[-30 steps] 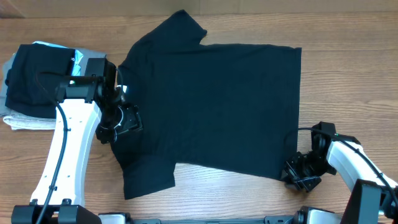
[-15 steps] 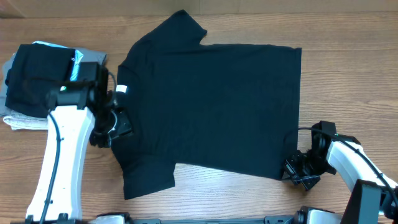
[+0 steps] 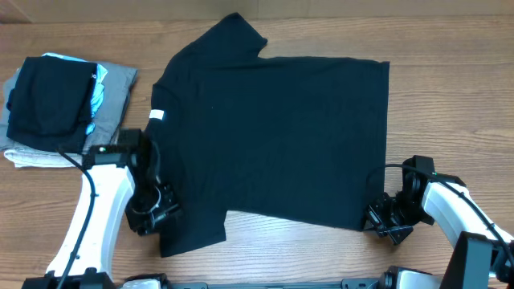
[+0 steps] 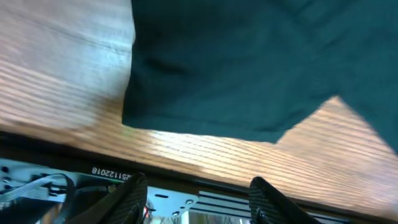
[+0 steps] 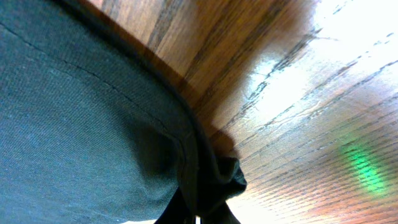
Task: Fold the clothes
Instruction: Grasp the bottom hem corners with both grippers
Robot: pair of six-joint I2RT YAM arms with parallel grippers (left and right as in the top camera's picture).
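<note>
Black T-shirt [image 3: 281, 136] flat on table [image 3: 450, 96], grasping step in hand: right claw [image 3: 384, 223] clamped on near right hem corner [image 3: 363, 215], left claw [image 3: 157, 217] apart and empty over near left sleeve [image 3: 193, 231], probably needing to pinch it before any lift.

The shirt [image 3: 281, 136] lies spread flat on the table [image 3: 450, 96], filling its middle — collar to the left, hem to the right, one sleeve pointing away from the robot and the other toward it. The label [image 3: 157, 115] sits at the collar. Left of the shirt and apart from it, a pile [image 3: 56, 104] of folded garments rests at the table's left end. The left gripper [image 3: 151, 215] is at the left edge of the near sleeve, nearer than the pile. The right gripper [image 3: 385, 225] is at the hem's near corner — that corner sits bunched between its fingers.
</note>
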